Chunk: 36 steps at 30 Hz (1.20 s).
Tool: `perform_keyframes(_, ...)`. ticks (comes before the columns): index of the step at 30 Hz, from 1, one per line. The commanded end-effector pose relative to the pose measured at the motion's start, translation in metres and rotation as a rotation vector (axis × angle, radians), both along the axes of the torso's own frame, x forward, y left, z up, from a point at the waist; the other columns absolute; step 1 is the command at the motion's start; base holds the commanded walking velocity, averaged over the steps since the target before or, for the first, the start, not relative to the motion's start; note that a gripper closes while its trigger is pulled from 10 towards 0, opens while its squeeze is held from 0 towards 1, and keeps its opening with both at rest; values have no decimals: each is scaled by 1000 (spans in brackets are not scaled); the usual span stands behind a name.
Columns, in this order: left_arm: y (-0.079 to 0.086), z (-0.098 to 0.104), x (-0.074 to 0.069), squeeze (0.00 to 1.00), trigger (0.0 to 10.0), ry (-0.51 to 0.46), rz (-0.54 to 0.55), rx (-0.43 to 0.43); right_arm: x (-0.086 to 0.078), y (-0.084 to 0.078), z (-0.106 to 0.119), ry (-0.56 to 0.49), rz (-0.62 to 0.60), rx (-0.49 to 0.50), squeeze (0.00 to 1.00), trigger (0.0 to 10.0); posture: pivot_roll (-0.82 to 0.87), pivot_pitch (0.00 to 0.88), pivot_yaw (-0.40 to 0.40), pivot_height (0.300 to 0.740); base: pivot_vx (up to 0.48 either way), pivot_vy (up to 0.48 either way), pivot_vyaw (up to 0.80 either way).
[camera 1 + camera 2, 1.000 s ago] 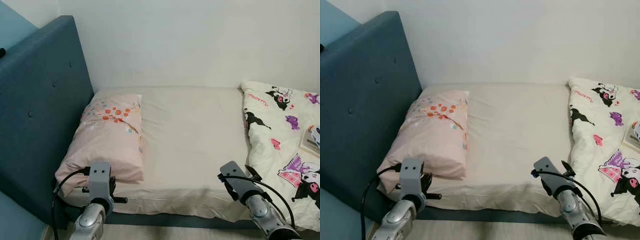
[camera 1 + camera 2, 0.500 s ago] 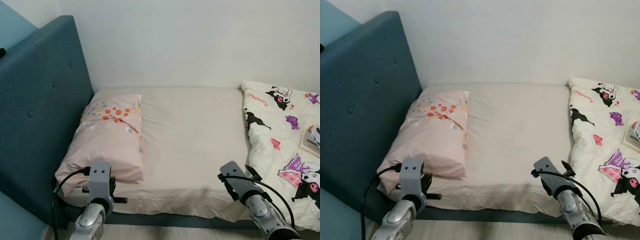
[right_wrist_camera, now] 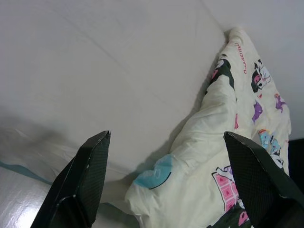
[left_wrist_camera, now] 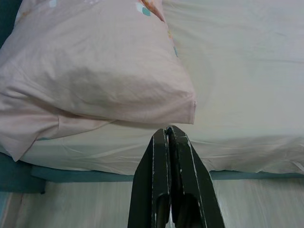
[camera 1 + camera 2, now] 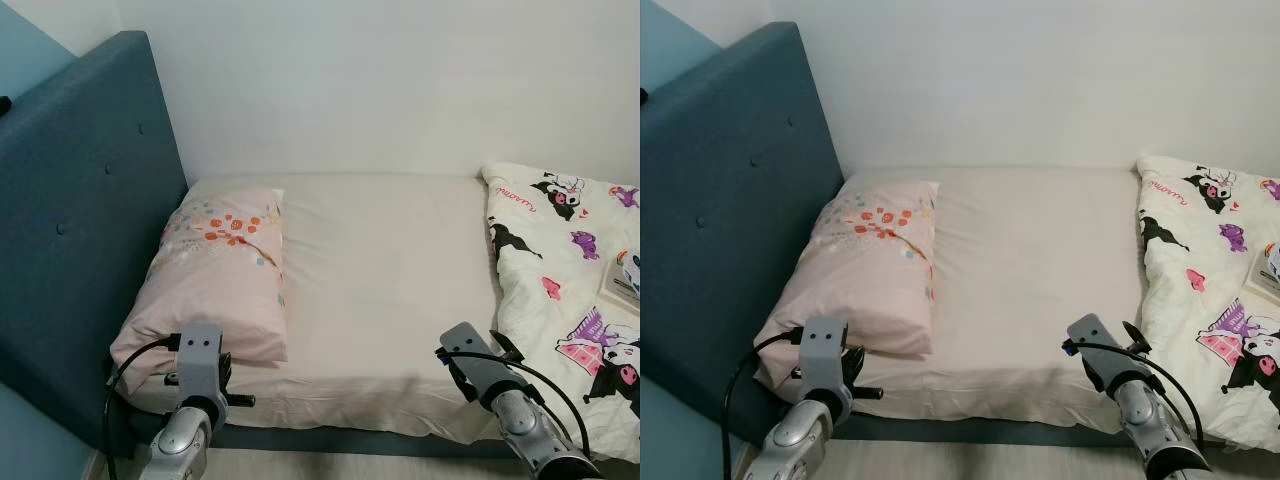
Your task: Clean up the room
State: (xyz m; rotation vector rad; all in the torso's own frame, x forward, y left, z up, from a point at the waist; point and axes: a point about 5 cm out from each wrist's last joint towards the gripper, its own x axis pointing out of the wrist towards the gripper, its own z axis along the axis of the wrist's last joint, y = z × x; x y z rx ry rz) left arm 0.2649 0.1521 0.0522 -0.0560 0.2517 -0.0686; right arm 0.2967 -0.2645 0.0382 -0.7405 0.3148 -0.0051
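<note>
Right gripper [image 3: 164,183] gapes wide at the bunched duvet [image 3: 223,156], left gripper [image 4: 167,135] pinched shut by the pillow [image 4: 95,71] — a shallow bite could slip off the loose fabric.

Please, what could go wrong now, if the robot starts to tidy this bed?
The book lies on the duvet; pulling the duvet may tip it to the floor. The right gripper is open at the duvet's bunched edge near the bed's side, so it might also catch the sheet. The left gripper is shut just below the pillow; a push could slide it off.
</note>
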Motion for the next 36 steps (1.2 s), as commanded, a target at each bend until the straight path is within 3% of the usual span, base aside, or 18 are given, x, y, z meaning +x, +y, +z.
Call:
perform_keyframes(1,2,-1,-2,0,10000,11,8,4,-5,-3,-4,14,-6,6,0,10000,17,141,1,740,0,0,0)
perform_keyframes(36,2,-2,-4,0,10000,15,9,3,-8,-4,-6,11,-4,7,0,10000,18,143,-1,740,0,0,0)
